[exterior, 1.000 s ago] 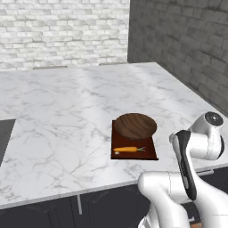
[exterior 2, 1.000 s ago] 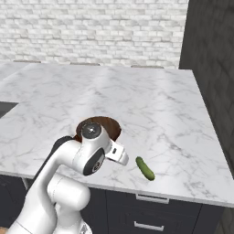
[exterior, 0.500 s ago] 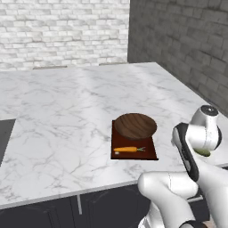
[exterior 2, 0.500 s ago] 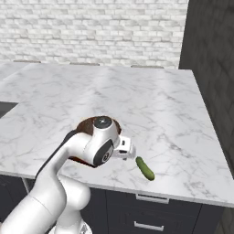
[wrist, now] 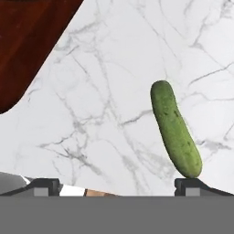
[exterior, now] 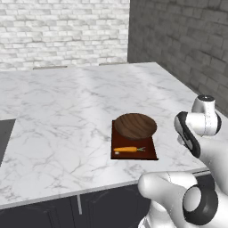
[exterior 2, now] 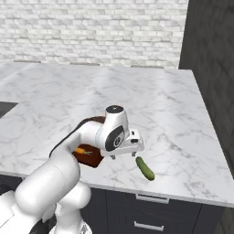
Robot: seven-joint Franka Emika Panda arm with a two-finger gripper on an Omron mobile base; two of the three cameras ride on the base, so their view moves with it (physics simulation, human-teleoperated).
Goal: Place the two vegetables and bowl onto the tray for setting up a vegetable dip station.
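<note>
Hovering spread over the worktop (exterior 2: 183,119), the pincer (wrist: 116,185) faces the cucumber (wrist: 175,128) at 1 o'clock.

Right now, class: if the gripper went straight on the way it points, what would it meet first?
Probably the bare marble counter: the open gripper points down at it, with the cucumber off toward one fingertip. Depth is unclear.

bowl (exterior: 135,126), carrot (exterior: 128,149) on tray (exterior: 148,155) | cucumber (wrist: 175,128) on marble
</note>
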